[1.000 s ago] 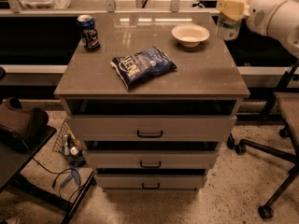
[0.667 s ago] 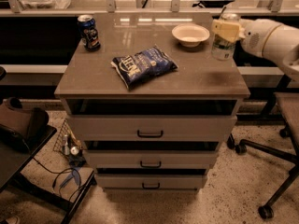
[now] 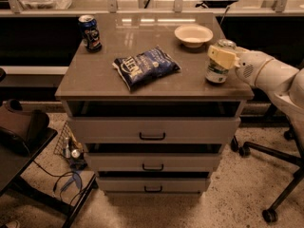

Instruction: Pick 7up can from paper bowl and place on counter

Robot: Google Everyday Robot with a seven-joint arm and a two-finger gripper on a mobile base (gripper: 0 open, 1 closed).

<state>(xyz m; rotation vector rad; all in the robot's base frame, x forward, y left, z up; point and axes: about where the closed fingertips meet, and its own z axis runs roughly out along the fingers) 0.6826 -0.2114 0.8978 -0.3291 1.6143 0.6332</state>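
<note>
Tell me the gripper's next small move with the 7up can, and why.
Probably open the jaws and release. The 7up can looks upright with its base on the counter, outside the empty paper bowl, while the gripper clasps its top. It stands close to the right edge, so let go gently.

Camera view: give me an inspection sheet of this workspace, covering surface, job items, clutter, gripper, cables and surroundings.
Surface: counter, glossy grey-brown, three drawers below.
Job's things: 7up can upright near the counter's right edge, outside the paper bowl, which is empty.
Clutter: blue chip bag mid-counter; dark blue can back left.
Gripper: gripper closed on the 7up can's upper part, reaching in from the right.
Cables: loose cables on the floor, lower left.
Surroundings: office chair base at right.
</note>
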